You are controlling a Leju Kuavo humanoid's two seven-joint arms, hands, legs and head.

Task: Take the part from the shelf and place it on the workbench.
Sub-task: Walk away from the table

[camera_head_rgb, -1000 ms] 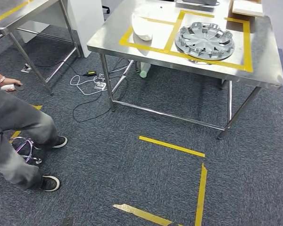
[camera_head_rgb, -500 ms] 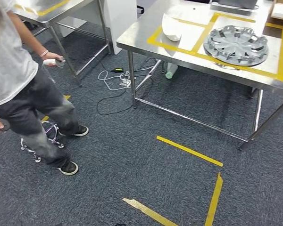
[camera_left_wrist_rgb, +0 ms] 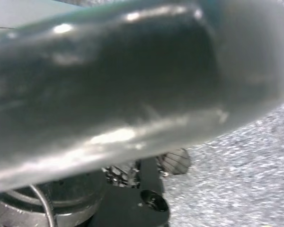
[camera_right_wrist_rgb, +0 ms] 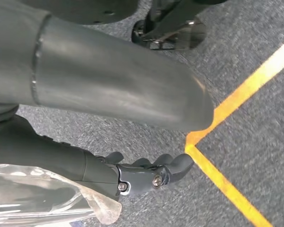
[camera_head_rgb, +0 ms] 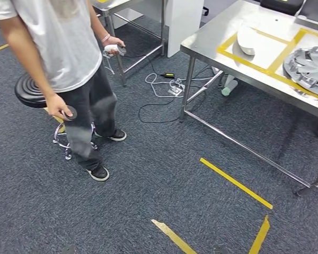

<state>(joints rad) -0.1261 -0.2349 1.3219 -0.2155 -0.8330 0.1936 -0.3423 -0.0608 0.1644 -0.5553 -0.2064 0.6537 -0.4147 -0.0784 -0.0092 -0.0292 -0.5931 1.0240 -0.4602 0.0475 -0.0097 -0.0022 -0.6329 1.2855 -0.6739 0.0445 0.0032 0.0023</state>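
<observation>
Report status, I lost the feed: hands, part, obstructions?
Right hand empty, hanging over carpet; left hand unclear. Wheel cover and white part on workbench. Person and stool stand close on left.

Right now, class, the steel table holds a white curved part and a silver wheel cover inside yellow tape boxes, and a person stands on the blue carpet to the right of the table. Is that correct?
One detail is wrong. In the head view the person stands to the left of the table, not the right. The white curved part and the silver wheel cover do lie inside yellow tape boxes.

Person (camera_head_rgb: 69, 63) beside steel workbench (camera_head_rgb: 213, 45), hubcap (camera_head_rgb: 309, 66) on it
</observation>
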